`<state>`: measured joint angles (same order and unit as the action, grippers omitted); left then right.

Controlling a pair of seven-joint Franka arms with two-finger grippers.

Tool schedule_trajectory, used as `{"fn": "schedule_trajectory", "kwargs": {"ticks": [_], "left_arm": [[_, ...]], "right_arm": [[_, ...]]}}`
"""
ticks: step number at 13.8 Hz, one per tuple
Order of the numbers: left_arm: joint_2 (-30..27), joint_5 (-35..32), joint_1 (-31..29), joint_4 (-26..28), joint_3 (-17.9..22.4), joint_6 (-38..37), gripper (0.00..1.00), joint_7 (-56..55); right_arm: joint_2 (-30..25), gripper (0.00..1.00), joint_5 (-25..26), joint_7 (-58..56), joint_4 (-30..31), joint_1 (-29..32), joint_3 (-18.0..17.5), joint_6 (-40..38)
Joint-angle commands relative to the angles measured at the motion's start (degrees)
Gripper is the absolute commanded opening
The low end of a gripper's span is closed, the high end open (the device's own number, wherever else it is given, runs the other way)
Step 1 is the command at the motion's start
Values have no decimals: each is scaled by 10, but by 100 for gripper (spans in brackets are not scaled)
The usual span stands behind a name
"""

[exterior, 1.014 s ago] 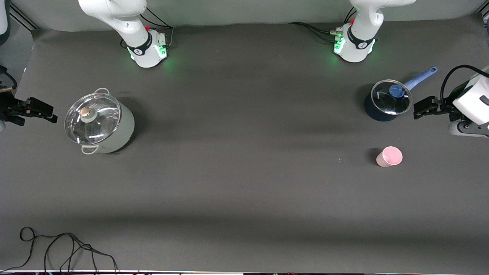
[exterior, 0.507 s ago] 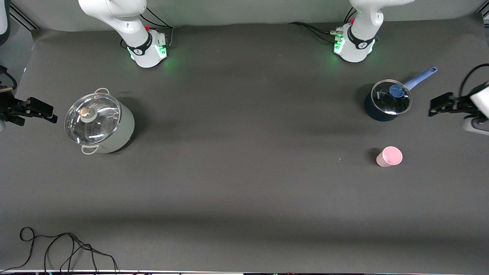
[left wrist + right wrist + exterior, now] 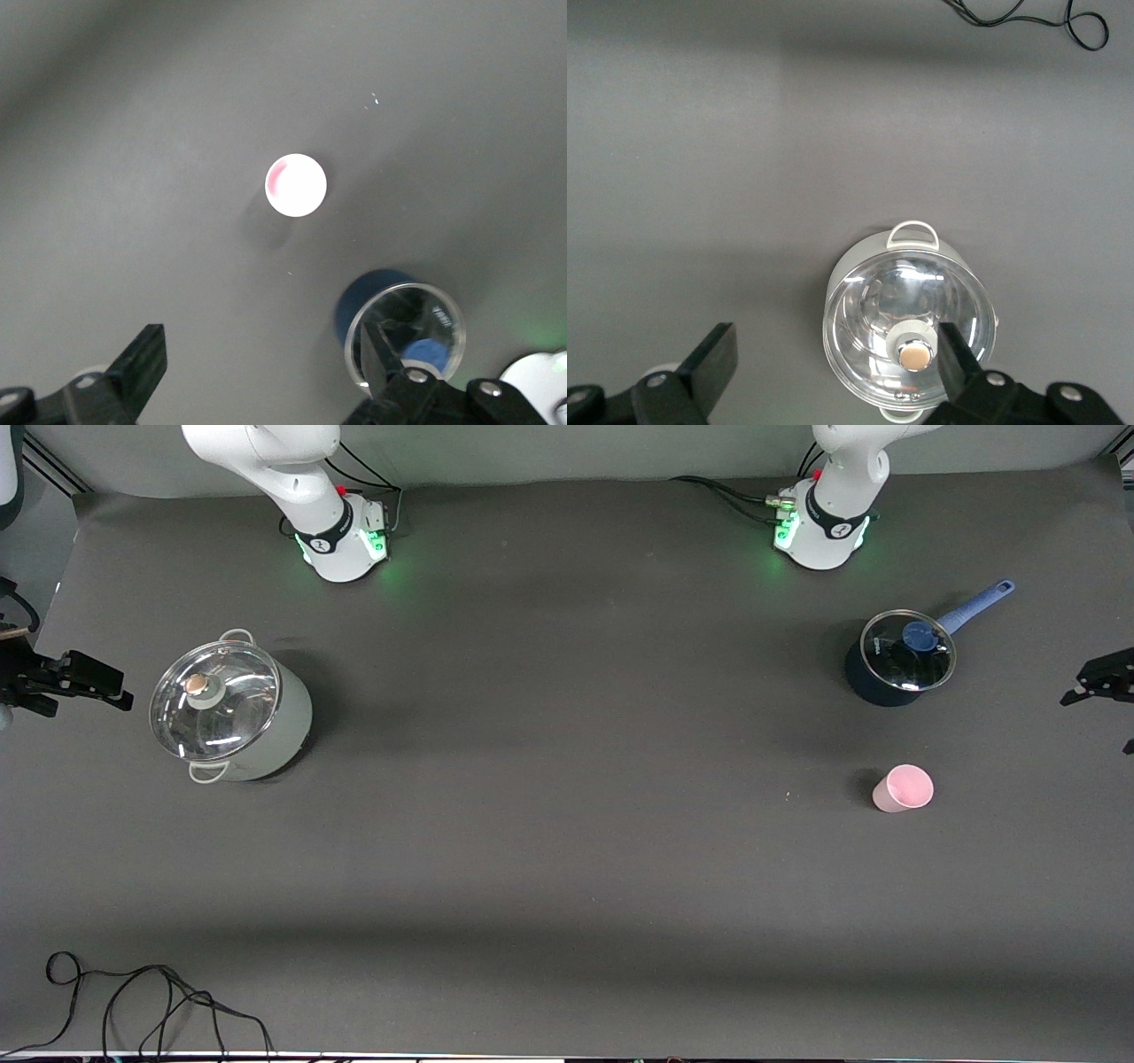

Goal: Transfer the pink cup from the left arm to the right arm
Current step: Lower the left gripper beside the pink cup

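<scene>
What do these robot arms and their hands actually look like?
Both arms are glossy white, rounded, with black joint bands, green base lights and black cables. The left hand and right hand are black, angular, two-fingered.

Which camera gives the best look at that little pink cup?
The front view: the pink cup shows its side and open mouth, standing on the table. The left wrist view sees it only from above; the right wrist view misses it.

Left gripper: mostly cut off by front view's edge.
Right gripper: partly cut off likewise.
</scene>
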<state>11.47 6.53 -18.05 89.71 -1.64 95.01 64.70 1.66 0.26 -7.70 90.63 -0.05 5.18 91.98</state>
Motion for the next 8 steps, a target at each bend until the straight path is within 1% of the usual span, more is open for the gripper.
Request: {"fn": "schedule_trajectory", "kwargs": {"ticks": [1, 4, 6, 7, 8], "left_arm": [[34, 57, -35, -4, -5, 15, 98, 137], [93, 162, -85, -4, -5, 30, 96, 324], [140, 214, -117, -22, -6, 29, 96, 426], [165, 244, -132, -35, -6, 22, 96, 470], [189, 274, -155, -37, -6, 17, 96, 500]], "right_arm": [[-10, 100, -1, -6, 4, -1, 2, -7], [-10, 100, -1, -6, 4, 0, 2, -7], [-10, 100, -1, -6, 4, 0, 3, -6], [-10, 100, -1, -6, 4, 0, 3, -6], [-10, 100, -1, -6, 4, 0, 3, -7]]}}
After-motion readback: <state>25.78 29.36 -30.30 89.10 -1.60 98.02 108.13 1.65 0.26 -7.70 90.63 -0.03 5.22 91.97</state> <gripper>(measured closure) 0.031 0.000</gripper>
